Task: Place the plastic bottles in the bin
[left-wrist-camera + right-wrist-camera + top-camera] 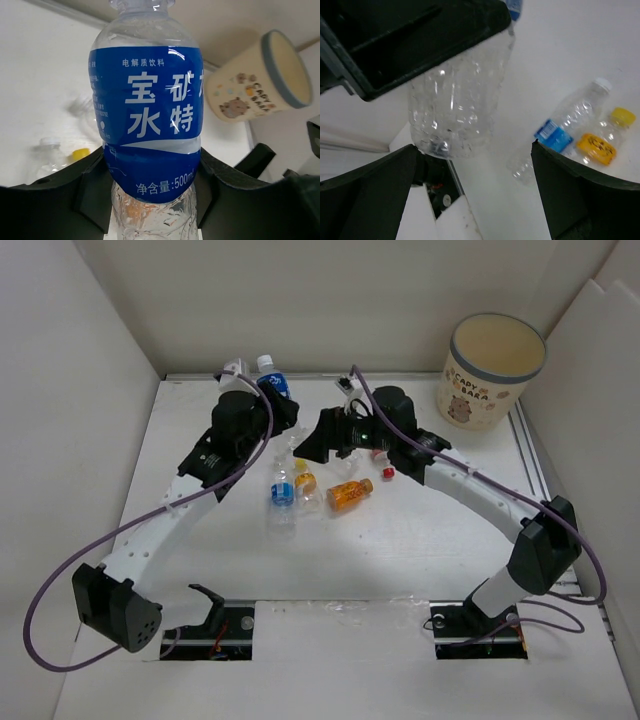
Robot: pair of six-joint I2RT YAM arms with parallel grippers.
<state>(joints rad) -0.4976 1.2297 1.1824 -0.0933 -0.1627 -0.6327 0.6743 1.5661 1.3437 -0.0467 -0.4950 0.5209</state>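
Observation:
My left gripper (277,405) is shut on a large clear bottle with a blue label (273,383) and holds it above the table's far left. The left wrist view shows this bottle (150,115) filling the space between the fingers. My right gripper (318,440) is open right beside it, with the bottle's clear bottom (455,110) at its left finger. A small blue-labelled bottle (282,490), a yellow-capped bottle (305,481) and an orange bottle (350,495) lie mid-table. A plain clear bottle (525,167) lies by them. A red-capped bottle (388,472) lies by the right arm. The cream capybara bin (490,370) stands at the far right.
White walls enclose the table on the left, back and right. A metal rail (530,455) runs along the right edge beside the bin. Purple cables loop off both arms. The bin also shows in the left wrist view (260,85), beyond the held bottle.

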